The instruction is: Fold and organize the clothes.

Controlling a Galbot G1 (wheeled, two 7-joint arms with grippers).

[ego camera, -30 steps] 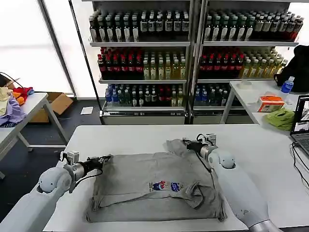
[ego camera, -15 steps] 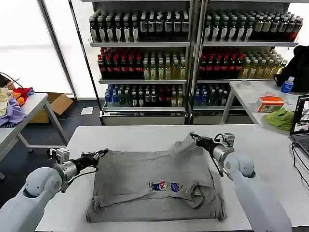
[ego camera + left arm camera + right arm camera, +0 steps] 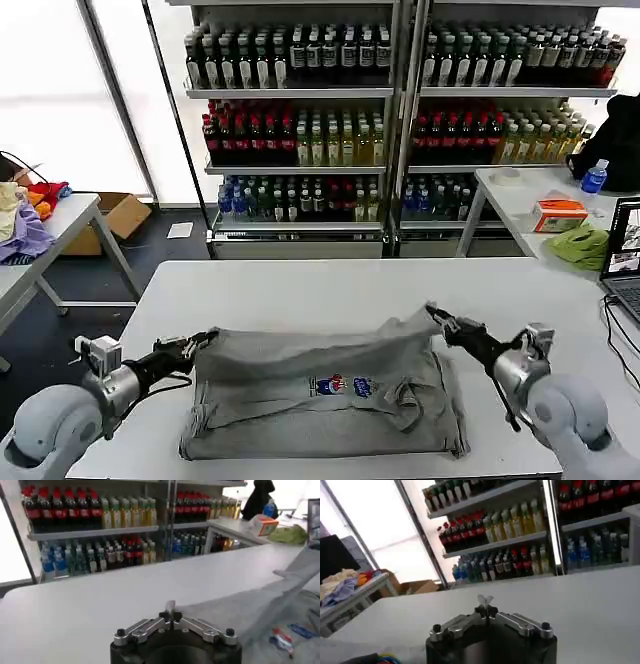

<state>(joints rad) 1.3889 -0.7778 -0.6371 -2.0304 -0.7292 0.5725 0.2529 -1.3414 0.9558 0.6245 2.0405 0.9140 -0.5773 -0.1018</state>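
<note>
Pinching far edge of light grey shirt (image 3: 325, 395) on white table (image 3: 300, 285), left claw (image 3: 203, 341) and right claw (image 3: 436, 316) each clamped on a corner; handling soft, light, sagging between grips.

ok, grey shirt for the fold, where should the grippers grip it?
Where they already pinch: the grey shirt's far corners. Left gripper comes from the left side, right gripper from the right. That far edge is lifted, sagging between them, the near hem flat on the table.

Both arms reach forward low, left hand (image 3: 203, 340) and right hand (image 3: 437, 315) each pinched closed, spread apart.
</note>
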